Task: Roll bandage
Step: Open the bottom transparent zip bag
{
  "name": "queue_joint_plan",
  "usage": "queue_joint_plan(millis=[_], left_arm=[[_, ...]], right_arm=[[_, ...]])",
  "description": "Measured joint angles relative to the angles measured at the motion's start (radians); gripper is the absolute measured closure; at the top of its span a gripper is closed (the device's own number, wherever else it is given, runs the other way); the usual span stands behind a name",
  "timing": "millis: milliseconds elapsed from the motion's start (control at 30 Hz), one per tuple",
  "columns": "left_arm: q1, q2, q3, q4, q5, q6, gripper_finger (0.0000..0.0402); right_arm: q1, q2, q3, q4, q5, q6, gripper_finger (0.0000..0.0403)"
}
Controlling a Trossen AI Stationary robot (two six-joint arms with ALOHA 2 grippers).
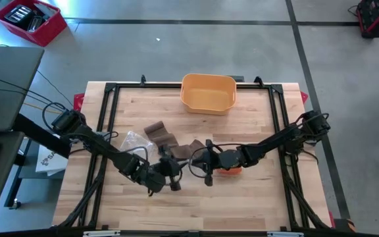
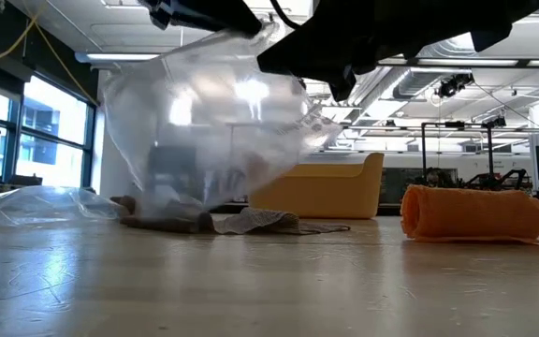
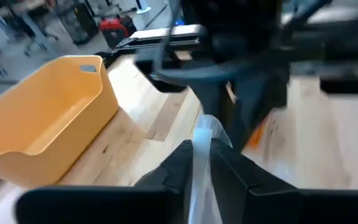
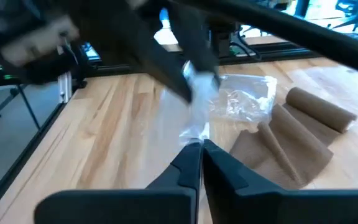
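Spanning a black metal frame, the pale wooden table [image 1: 242,204] stands on a grey concrete floor. The left gripper [image 3: 202,163] and right gripper [image 4: 201,155] meet near the table's middle, both pinched onto a clear plastic bag [image 2: 209,140] lifted off the wood. The brown bandage [image 4: 297,134] lies partly unrolled beside them, toward the far edge. A yellow bin [image 1: 208,93] sits at the far edge; an orange roll [image 2: 475,214] rests under the right arm. Windows and ceiling lights fill the room behind.
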Motion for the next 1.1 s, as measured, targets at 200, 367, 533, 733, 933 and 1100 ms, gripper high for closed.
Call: queue_joint_plan(millis=[200, 367, 533, 733, 933, 1100], left_arm=[[0.003, -0.104, 0.002, -0.155, 0.080, -0.125, 0.0287], [-0.015, -0.124, 0.002, -0.285, 0.122, -0.242, 0.0250], [-0.023, -0.090, 0.002, -0.306, 0.082, -0.321, 0.0233], [-0.022, -0.008, 0.002, -0.228, 0.140, -0.314, 0.0226], [-0.022, 0.035, 0.002, -0.203, 0.167, -0.322, 0.0275], [-0.022, 0.010, 0.002, -0.239, 0.179, -0.298, 0.0365]], right_arm=[[0.004, 0.000, 0.000, -0.002, 0.025, -0.045, 0.0401], [0.025, 0.000, 0.000, -0.010, 0.048, -0.084, 0.0402], [0.046, 0.000, 0.000, -0.017, 0.049, -0.097, 0.0402], [0.056, 0.000, -0.001, -0.019, 0.047, -0.091, 0.0403], [0.055, 0.000, -0.001, -0.018, 0.049, -0.083, 0.0403], [0.055, 0.000, -0.001, -0.023, 0.051, -0.096, 0.0403]])
